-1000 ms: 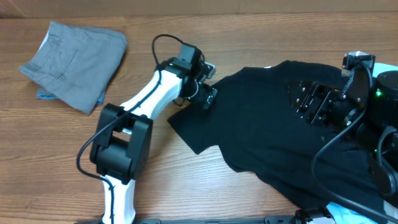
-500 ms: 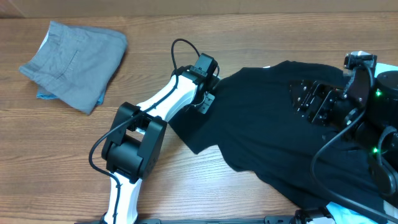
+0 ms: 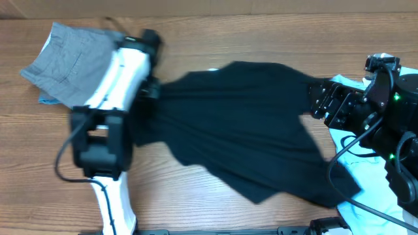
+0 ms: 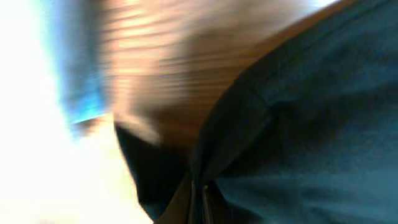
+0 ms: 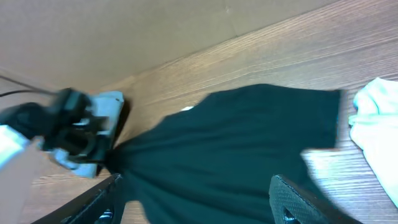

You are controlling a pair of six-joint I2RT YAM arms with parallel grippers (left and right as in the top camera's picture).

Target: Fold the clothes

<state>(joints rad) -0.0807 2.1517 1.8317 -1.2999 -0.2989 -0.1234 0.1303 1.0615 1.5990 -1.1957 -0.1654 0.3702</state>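
Note:
The black T-shirt [image 3: 241, 130] lies stretched across the table's middle, drawn to a bunched point at its left end. My left gripper [image 3: 151, 91] is shut on that bunched edge; in the blurred left wrist view the dark fabric [image 4: 298, 124] gathers into the closed jaws [image 4: 202, 199]. My right gripper [image 3: 321, 104] hovers open at the shirt's right end. Its two fingers [image 5: 292, 199] stand wide apart above the black cloth [image 5: 230, 143], holding nothing. A light blue T-shirt [image 3: 356, 140] shows beneath the right arm, partly covered by it.
A folded grey garment [image 3: 78, 62] lies at the back left, just beside the left arm [image 3: 114, 85]. The right arm's base and cables [image 3: 392, 130] fill the right edge. Bare wood [image 3: 196, 209] runs along the front.
My left gripper shut on the black T-shirt's left edge and pulled it far left, stretching the shirt out and uncovering the light blue shirt. The right gripper stayed open and in place.

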